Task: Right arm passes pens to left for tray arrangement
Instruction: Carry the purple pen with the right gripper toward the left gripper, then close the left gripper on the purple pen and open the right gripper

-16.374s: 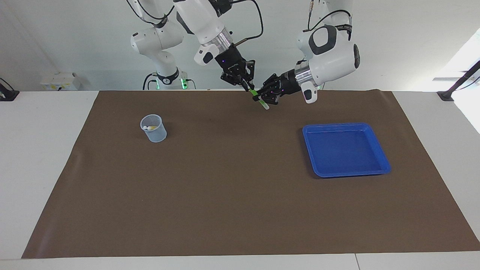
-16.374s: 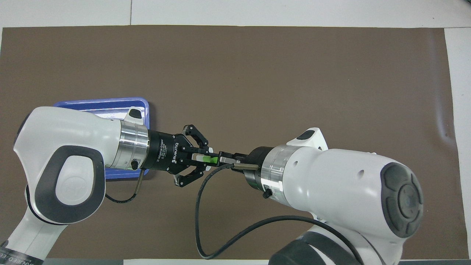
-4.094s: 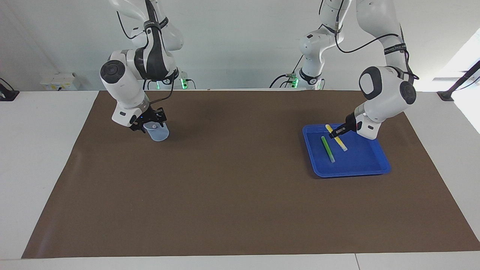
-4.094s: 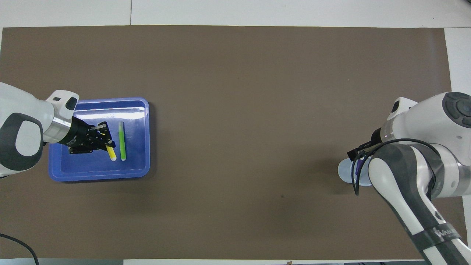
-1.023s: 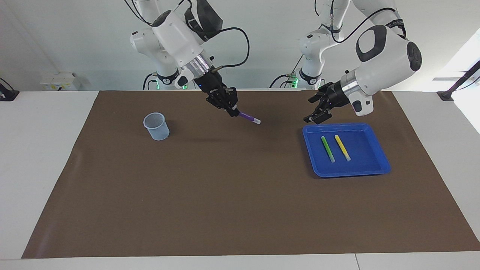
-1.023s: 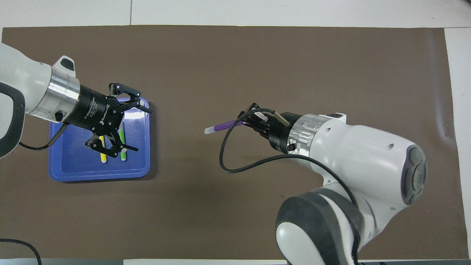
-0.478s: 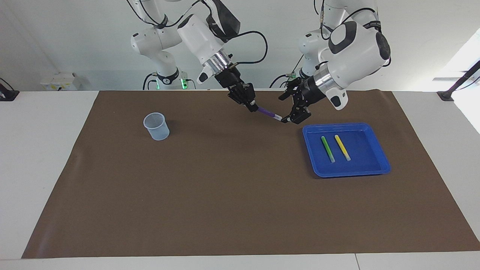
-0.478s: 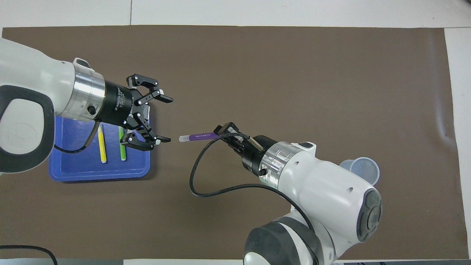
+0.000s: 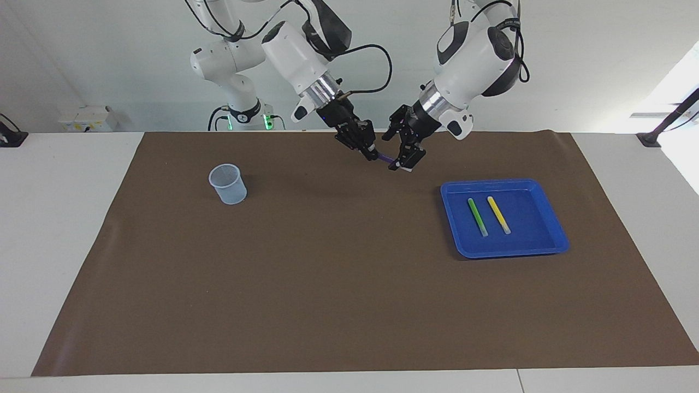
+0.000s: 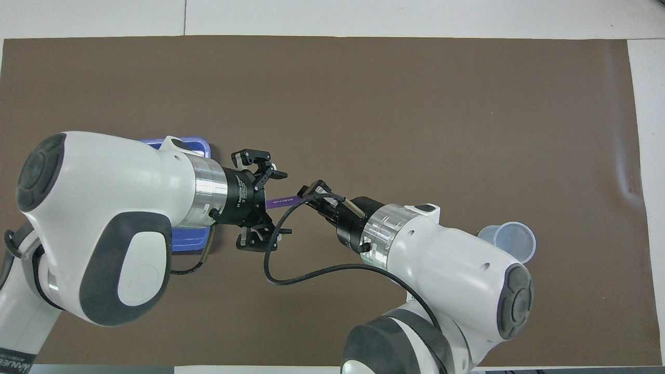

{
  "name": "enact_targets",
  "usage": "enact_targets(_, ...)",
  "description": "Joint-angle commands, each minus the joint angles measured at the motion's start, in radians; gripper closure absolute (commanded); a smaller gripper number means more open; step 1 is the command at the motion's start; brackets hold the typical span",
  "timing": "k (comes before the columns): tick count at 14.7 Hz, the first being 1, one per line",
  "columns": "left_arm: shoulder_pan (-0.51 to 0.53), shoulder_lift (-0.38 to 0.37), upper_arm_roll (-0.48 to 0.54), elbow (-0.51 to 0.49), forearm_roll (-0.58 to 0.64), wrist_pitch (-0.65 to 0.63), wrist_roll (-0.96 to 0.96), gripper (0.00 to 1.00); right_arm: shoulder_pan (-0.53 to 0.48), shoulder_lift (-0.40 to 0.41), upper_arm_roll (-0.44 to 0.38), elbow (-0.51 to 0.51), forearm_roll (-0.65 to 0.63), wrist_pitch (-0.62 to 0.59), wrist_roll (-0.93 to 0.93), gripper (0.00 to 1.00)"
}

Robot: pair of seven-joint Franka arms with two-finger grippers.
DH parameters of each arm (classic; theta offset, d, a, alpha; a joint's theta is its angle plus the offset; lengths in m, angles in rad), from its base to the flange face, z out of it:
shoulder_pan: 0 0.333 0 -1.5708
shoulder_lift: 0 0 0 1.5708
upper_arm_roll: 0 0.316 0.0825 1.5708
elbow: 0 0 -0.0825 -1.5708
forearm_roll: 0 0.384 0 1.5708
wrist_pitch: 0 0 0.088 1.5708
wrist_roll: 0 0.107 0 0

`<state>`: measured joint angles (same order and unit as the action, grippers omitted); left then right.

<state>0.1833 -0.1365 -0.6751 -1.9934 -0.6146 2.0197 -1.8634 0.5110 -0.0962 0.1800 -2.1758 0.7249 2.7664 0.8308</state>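
Brown mat, mid-air handover: right gripper [image 9: 367,148] clamped on purple pen [image 10: 281,201], its long axis pointing straight into left gripper [image 9: 402,154], fingers apart round free end, not yet closed.

- Setting: robotics lab, bench test station.
- White table [image 9: 65,229], long and bare-edged, against a plain pale wall [image 9: 109,65].
- Brown mat [image 9: 338,284] spread over most of the table as a work surface.
- Two white jointed robot arms [image 9: 295,49] on bases at the table's wall edge, cables looped along them, green lights at the bases.
- White socket box [image 9: 87,119] on the wall just above the table, toward the right arm's end.
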Motion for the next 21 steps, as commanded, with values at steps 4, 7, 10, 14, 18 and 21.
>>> enact_targets(4, -0.007, -0.083, 0.012, -0.105, 0.006, 0.056, -0.016, 0.00, -0.008, -0.022, -0.001, -0.013, 0.021, -0.017, -0.015, 1.00)
enact_targets(7, -0.007, -0.089, 0.011, -0.154, 0.006, 0.175, -0.008, 0.03, -0.008, -0.022, -0.001, -0.013, 0.021, -0.017, -0.015, 1.00)
enact_targets(10, -0.007, -0.084, 0.011, -0.171, -0.007, 0.220, 0.007, 0.04, -0.011, -0.022, -0.002, -0.015, 0.021, -0.025, -0.016, 1.00)
enact_targets(14, -0.012, -0.084, 0.011, -0.171, -0.011, 0.221, 0.010, 0.20, -0.011, -0.022, -0.002, -0.013, 0.021, -0.025, -0.016, 1.00)
enact_targets(18, -0.013, -0.084, 0.011, -0.171, -0.016, 0.220, 0.010, 0.48, -0.011, -0.022, -0.002, -0.013, 0.021, -0.025, -0.016, 1.00)
enact_targets(21, -0.012, -0.083, 0.011, -0.168, -0.022, 0.214, 0.024, 0.66, -0.012, -0.022, -0.002, -0.013, 0.021, -0.027, -0.018, 1.00)
